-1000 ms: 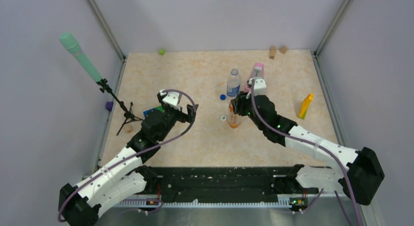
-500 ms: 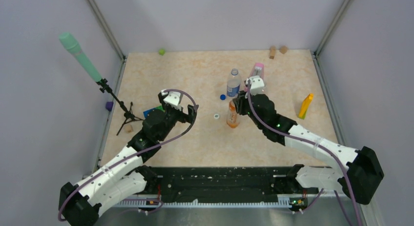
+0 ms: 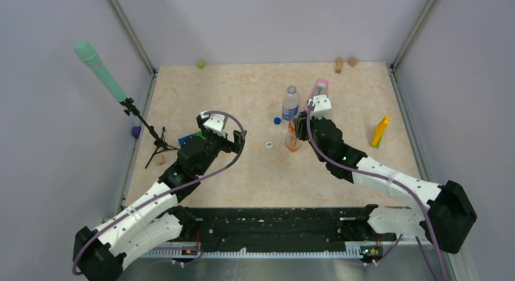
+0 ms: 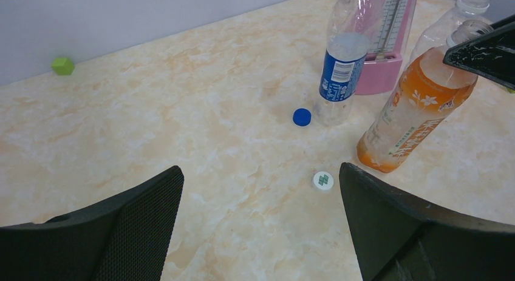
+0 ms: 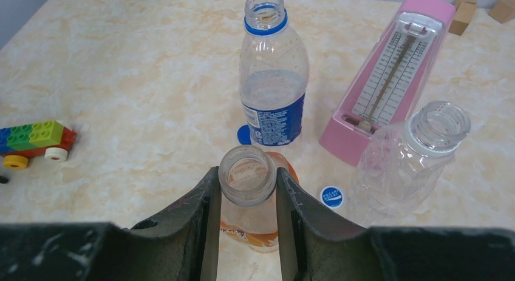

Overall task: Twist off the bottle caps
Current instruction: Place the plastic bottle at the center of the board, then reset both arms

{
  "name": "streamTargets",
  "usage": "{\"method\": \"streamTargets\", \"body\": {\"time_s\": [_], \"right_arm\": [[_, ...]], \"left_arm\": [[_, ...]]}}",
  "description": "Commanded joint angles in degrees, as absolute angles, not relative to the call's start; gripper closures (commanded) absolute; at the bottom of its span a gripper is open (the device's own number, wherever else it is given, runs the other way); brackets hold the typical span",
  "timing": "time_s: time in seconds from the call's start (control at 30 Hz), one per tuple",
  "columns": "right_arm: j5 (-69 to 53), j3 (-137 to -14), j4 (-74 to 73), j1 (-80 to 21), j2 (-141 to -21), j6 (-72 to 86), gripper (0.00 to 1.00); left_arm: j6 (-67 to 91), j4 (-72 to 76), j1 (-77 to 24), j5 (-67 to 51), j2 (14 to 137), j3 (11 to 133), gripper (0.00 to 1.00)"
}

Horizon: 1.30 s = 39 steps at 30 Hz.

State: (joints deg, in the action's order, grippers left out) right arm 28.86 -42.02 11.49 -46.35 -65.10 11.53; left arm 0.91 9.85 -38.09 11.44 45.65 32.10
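Over the last second the right gripper had closed in on the neck of the orange bottle. The bottle itself had shifted a little toward the back, and the white cap with the green mark had slid leftward away from it.

On the left, we saw the left gripper hanging above the surface with its jaws spread wide, holding nothing, well apart from the bottles. The green-marked white cap lay flat ahead of it. The dark blue cap lay farther back, just beside the foot of the blue-label bottle.

All three bottles stood with open mouths. The orange bottle was pinched at the neck between the right gripper's fingers. A second white cap, printed in blue, lay between the orange bottle and the plain clear bottle. The plain clear bottle stood just beside the pink metronome.
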Motion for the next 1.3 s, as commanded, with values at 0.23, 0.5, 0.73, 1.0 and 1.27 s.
{"method": "streamTargets", "body": {"time_s": [0.23, 0.5, 0.73, 1.0, 1.27], "right_arm": [[29.4, -42.0, 14.0, -46.9, -66.3, 11.9, 0.54], [28.2, -43.8, 11.9, -46.9, -64.8, 12.3, 0.45], [27.9, -45.6, 7.6, -46.9, -60.5, 12.7, 0.40], [30.3, -45.1, 4.9, -46.9, -51.7, 11.9, 0.36], [42.8, -44.5, 3.9, -46.5, -46.2, 5.0, 0.27]], "left_arm": [[0.4, 11.2, -38.1, 11.8, 46.3, 32.9, 0.01], [0.4, 11.3, -38.1, 12.6, 46.3, 33.1, 0.01], [0.4, 11.0, -38.1, 14.0, 46.0, 33.2, 0.01], [3.5, 12.8, -38.1, 21.4, 47.3, 34.4, 0.01], [11.6, 2.3, -38.1, 33.1, 52.3, 42.9, 0.01]]}}
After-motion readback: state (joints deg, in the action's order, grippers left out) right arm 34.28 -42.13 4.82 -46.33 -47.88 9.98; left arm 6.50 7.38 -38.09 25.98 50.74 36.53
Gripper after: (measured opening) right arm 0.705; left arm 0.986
